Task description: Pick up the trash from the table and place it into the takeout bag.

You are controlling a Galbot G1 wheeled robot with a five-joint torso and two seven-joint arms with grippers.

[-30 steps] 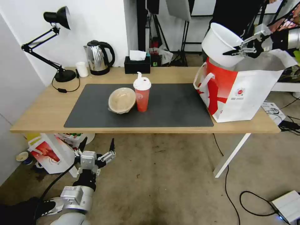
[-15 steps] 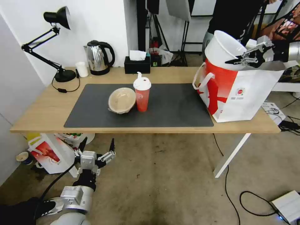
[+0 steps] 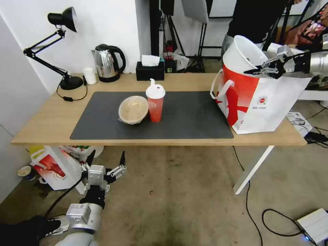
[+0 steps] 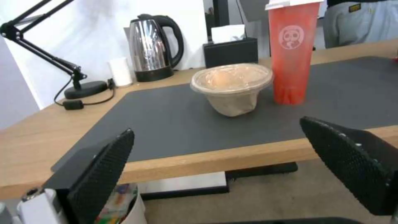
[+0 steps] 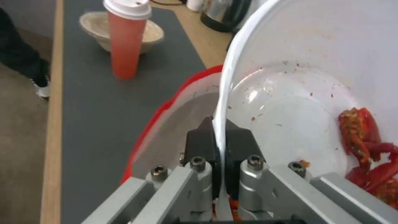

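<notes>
Right gripper (image 3: 254,71) pinches white bowl (image 3: 241,56) rim, tilted over takeout bag (image 3: 270,99) mouth | we advise lowering it fully below before releasing | left gripper (image 3: 105,160) spread, parked low.

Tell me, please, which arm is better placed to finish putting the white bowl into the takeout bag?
The right. Its pincer is already clamped on the rim of the white bowl, tilted over the takeout bag's open mouth. The left pincer hangs open below the table edge, far from the bag.

Right gripper (image 3: 253,71) is raised with jaws clamped; left gripper (image 3: 106,159) is low, jaws spread.
</notes>
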